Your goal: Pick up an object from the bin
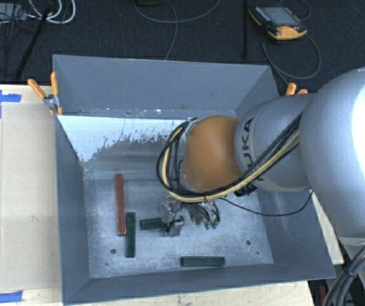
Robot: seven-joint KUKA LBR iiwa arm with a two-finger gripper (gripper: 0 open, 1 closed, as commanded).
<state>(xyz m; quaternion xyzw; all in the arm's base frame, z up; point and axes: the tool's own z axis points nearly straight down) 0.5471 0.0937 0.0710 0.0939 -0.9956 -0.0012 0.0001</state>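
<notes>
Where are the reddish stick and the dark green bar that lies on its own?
reddish stick [119, 203], camera view, left part of the bin floor: middle of its length.
dark green bar [202, 261], camera view, near the bin's lower wall: middle of its length.

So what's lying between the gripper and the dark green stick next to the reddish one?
In the camera view, a short dark green bar lies between the gripper and the longer green stick, reaching close to the gripper.

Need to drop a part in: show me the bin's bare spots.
Bare: floor right of the gripper, up to the right wall, beyond the dark green bar. Crowded: left of the gripper, where the red-brown stick, long green stick and short green piece lie close.
</notes>
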